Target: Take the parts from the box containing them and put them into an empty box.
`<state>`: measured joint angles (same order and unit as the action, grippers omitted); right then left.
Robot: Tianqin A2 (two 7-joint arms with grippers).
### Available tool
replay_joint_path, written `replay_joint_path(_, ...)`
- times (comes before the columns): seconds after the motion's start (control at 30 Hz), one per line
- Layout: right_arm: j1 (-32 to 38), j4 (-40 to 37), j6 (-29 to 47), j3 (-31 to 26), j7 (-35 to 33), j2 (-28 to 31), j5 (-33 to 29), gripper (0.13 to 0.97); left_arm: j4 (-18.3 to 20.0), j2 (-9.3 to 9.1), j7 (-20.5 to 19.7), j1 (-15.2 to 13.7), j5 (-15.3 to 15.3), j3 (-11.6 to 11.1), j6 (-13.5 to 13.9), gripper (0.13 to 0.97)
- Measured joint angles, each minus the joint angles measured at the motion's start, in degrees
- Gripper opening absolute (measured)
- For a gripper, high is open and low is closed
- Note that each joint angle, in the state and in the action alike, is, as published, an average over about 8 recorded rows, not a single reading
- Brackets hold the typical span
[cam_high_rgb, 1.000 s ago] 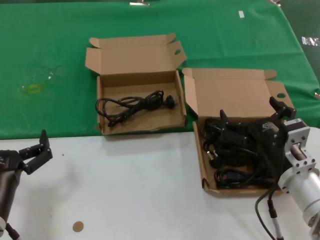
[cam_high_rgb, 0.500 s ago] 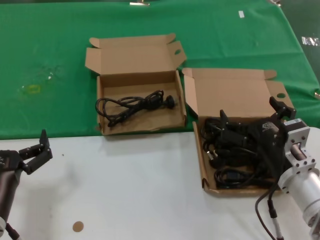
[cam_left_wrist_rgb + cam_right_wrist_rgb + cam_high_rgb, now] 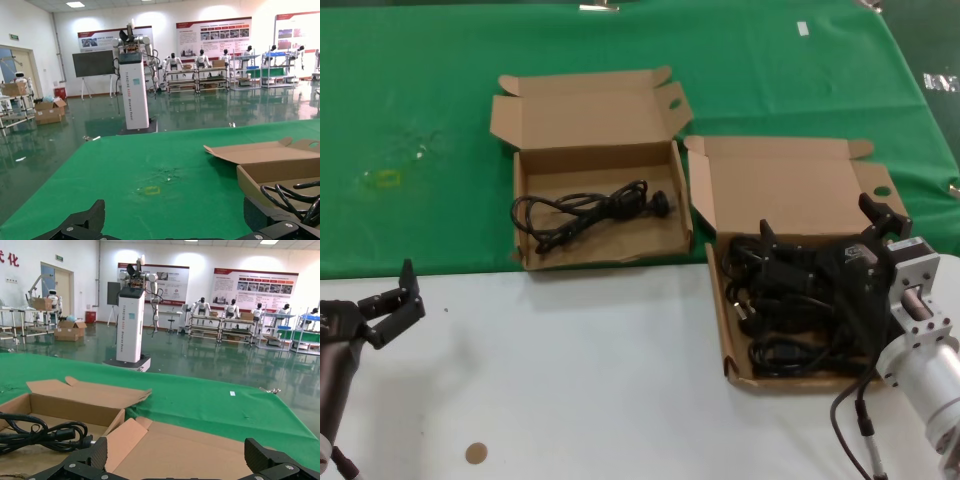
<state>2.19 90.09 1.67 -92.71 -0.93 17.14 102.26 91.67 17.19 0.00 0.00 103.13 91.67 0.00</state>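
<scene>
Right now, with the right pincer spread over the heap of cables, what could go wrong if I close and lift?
Two risks, both judged from the head view.
1. The black coiled power cables lie tangled in the larger low-walled cardboard box, so the open right pincer may drag up several bundles, or tug the box.
2. The smaller tall-walled cardboard box already holds one black cable; a trailing loop could snag its wall. The left pincer sits idle, open, over the white table.

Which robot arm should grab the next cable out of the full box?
Probably the right. The right gripper hangs open right over the cables in the larger box. The left gripper sits open over the white table, far from both boxes.
</scene>
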Motion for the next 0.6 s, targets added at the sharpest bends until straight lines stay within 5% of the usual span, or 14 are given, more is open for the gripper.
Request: replay_joint_path(0.6, 0.0, 0.0, 0.0, 0.0, 0.0, 0.0, 0.0, 0.966, 0.0, 0.0, 0.0, 0.0, 0.0, 0.0, 0.0, 0.966)
